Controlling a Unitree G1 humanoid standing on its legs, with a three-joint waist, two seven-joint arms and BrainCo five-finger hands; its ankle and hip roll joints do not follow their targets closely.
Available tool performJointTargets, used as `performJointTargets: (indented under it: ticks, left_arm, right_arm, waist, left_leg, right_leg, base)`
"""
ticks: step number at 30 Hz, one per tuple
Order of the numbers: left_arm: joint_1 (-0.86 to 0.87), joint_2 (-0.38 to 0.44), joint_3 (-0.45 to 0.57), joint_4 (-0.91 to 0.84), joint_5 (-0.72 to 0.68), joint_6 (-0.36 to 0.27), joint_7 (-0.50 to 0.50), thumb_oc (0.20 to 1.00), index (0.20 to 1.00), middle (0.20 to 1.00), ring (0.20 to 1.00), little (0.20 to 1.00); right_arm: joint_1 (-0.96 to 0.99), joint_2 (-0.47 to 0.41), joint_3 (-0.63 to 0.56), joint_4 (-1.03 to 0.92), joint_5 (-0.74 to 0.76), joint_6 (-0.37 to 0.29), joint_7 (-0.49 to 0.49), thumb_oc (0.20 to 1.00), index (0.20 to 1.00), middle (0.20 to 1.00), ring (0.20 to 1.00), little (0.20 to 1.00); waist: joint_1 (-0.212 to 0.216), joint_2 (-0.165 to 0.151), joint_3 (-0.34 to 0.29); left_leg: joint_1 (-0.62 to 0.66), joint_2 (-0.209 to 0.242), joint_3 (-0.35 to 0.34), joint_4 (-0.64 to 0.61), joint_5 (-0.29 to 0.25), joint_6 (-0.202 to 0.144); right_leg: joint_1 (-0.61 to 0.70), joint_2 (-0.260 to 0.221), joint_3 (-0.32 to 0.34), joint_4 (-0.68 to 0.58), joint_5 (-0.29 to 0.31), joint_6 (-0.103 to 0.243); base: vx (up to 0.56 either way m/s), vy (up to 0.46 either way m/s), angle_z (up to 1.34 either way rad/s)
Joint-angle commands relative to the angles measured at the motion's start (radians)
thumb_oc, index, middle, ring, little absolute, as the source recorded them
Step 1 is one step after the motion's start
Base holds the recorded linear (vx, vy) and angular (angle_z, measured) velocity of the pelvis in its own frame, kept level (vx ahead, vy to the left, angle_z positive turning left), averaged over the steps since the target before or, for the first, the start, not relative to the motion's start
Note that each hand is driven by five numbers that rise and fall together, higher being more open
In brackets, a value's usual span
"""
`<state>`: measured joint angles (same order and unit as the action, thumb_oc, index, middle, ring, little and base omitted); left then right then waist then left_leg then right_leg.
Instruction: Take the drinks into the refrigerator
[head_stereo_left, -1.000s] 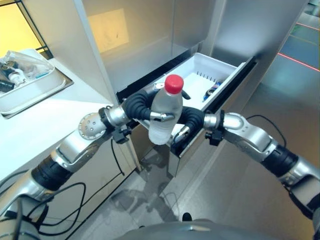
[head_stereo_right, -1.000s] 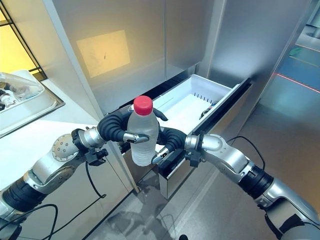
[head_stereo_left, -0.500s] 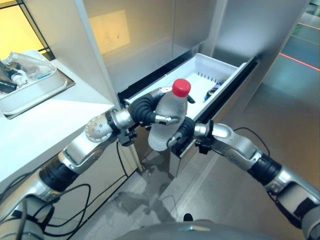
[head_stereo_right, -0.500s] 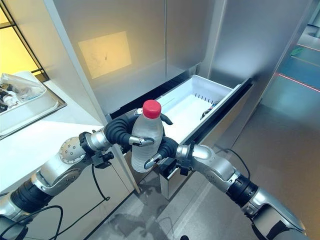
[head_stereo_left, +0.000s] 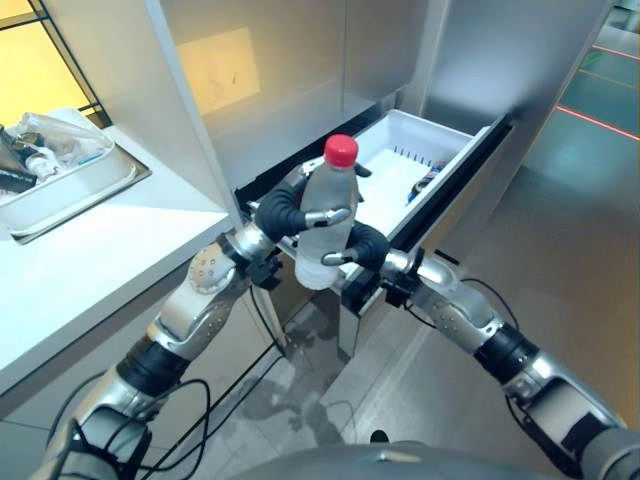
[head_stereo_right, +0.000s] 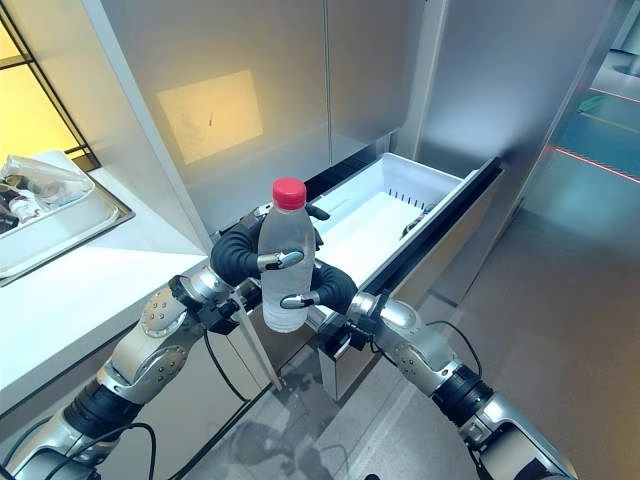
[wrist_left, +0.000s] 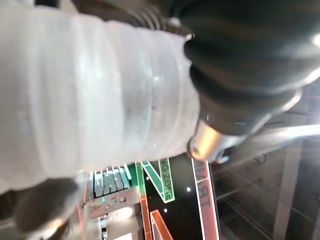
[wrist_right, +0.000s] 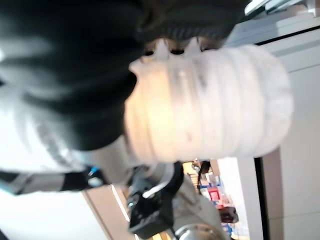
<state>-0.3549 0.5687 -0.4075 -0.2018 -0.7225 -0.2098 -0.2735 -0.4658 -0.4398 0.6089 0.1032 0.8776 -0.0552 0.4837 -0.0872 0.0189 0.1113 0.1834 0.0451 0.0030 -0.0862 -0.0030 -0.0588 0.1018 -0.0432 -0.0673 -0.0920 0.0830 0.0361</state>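
Observation:
A clear water bottle (head_stereo_left: 324, 228) with a red cap (head_stereo_left: 341, 150) is held upright in the air just in front of the open refrigerator drawer (head_stereo_left: 455, 185). My left hand (head_stereo_left: 281, 208) is shut round its middle from the left. My right hand (head_stereo_left: 367, 243) is closing round its lower part from the right. In the left wrist view the ribbed bottle (wrist_left: 100, 95) lies against the hand's dark cover (wrist_left: 250, 60). The right wrist view shows the bottle (wrist_right: 210, 105) pressed into that hand (wrist_right: 65, 65).
The drawer's white bin (head_stereo_left: 395, 150) holds a small dark drink (head_stereo_left: 424, 181) near its right wall. Tall steel refrigerator doors (head_stereo_right: 250, 90) rise behind it. A white counter (head_stereo_left: 90, 250) on the left carries a tray (head_stereo_left: 70, 190) of several items. Grey floor lies to the right.
The bottle, tilted half a second ago, stands upright again and sits a little higher and nearer the drawer. Both arms have reached further forward.

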Motion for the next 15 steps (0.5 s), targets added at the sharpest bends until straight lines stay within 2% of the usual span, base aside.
performJointTargets:
  ticks: [1,9,10,11,15]
  left_arm:
    - [-0.124,-0.088,0.038,-0.023,-0.015,-0.118,-0.006,0.2,0.2,0.2,0.2,0.2]
    - [-0.076,-0.093,0.068,-0.021,-0.004,-0.117,-0.004,0.2,0.2,0.2,0.2,0.2]
    - [-0.072,-0.09,0.068,-0.022,-0.004,-0.114,-0.006,0.454,0.454,0.454,0.454,0.454]
    - [-0.064,-0.09,0.071,-0.021,-0.006,-0.113,-0.006,1.0,1.0,1.0,1.0,1.0]
    - [-0.037,-0.082,0.083,-0.029,-0.009,-0.106,-0.015,1.0,1.0,1.0,1.0,1.0]
  right_arm:
    - [-0.037,0.115,-0.008,-0.04,0.069,-0.031,0.012,0.2,0.2,0.2,0.2,0.2]
    - [0.004,0.11,-0.027,-0.055,0.078,-0.03,0.016,0.2,0.2,0.2,0.2,0.2]
    - [0.008,0.107,-0.03,-0.058,0.076,-0.03,0.016,0.2,0.2,0.2,0.2,0.2]
    - [0.014,0.103,-0.032,-0.061,0.073,-0.029,0.015,0.2,0.2,0.2,0.2,0.2]
    - [0.035,0.085,-0.048,-0.071,0.066,-0.023,0.019,0.2,0.2,0.2,0.2,0.2]
  waist:
    - [0.007,-0.038,-0.023]
    - [0.008,-0.039,-0.025]
    - [0.007,-0.039,-0.024]
    - [0.007,-0.039,-0.024]
    - [0.007,-0.041,-0.025]
  left_leg:
    - [-0.01,-0.055,-0.031,0.075,-0.11,0.057]
    - [-0.006,-0.055,-0.028,0.075,-0.111,0.057]
    - [-0.005,-0.055,-0.028,0.074,-0.111,0.057]
    - [-0.005,-0.055,-0.028,0.075,-0.111,0.057]
    - [-0.006,-0.054,-0.028,0.075,-0.111,0.057]
  right_leg:
    - [0.08,-0.014,-0.035,0.061,-0.17,0.018]
    - [0.084,-0.011,-0.028,0.057,-0.169,0.017]
    - [0.085,-0.011,-0.027,0.056,-0.169,0.017]
    - [0.085,-0.011,-0.027,0.056,-0.169,0.017]
    - [0.087,-0.011,-0.028,0.054,-0.169,0.017]
  base:
    - [0.0,0.0,0.0]
    - [0.0,0.0,0.0]
    - [0.0,0.0,0.0]
    - [0.0,0.0,0.0]
    - [0.0,0.0,0.0]
